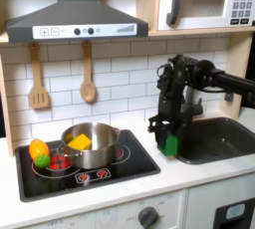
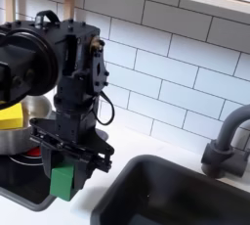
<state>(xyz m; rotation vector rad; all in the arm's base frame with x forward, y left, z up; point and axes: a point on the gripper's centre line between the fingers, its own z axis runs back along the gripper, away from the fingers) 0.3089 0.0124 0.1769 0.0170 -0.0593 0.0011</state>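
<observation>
My gripper [image 1: 167,139] points down between the stove and the sink, shut on a small green block [image 1: 170,146]. In the second exterior view the gripper [image 2: 68,168] holds the same green block [image 2: 62,181] just above the counter by the stove's right edge. To the first exterior view's left stands a steel pot [image 1: 93,145] on the stove [image 1: 120,169], with a yellow piece [image 1: 79,140] inside it. In the second exterior view the pot [image 2: 14,139] and yellow piece [image 2: 9,118] sit behind the arm.
An orange and green toy fruit [image 1: 39,152] lies on the stove's left side. The dark sink [image 1: 221,139] lies right of the gripper, with a faucet [image 2: 227,147]. A spatula [image 1: 38,80] and wooden spoon [image 1: 88,75] hang on the tiled wall.
</observation>
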